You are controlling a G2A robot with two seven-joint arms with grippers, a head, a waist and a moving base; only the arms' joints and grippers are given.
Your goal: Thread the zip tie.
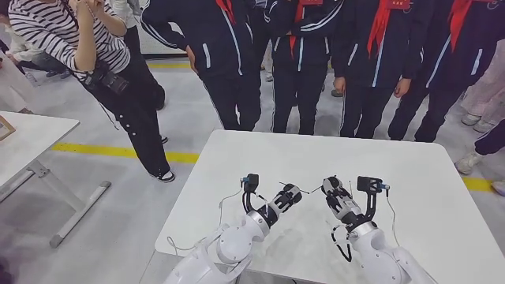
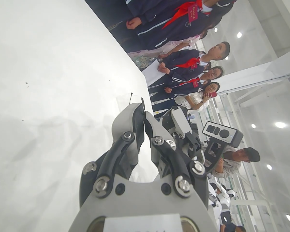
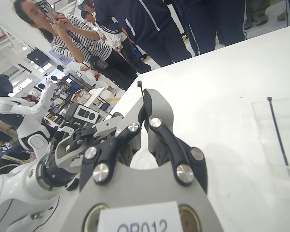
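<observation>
A thin black zip tie (image 1: pixel 312 190) runs between my two grippers above the white table (image 1: pixel 410 166). My left gripper (image 1: pixel 290 196) is shut, and a short piece of the black strip (image 2: pixel 142 101) sticks out past its fingertips (image 2: pixel 135 112). Close beside it, my right gripper (image 1: pixel 330 185) is shut on the tie, whose small square head (image 3: pixel 139 83) pokes out beyond the closed fingers (image 3: pixel 159 102). In the right wrist view the left gripper (image 3: pixel 99 126) sits just behind my right gripper (image 3: pixel 145 97).
A second black zip tie (image 3: pixel 278 131) lies in a clear shallow tray (image 3: pixel 258 112) on the table, apart from both grippers. Several people stand along the table's far edge (image 1: pixel 316 132). Another white table (image 1: pixel 31 138) stands off to the left.
</observation>
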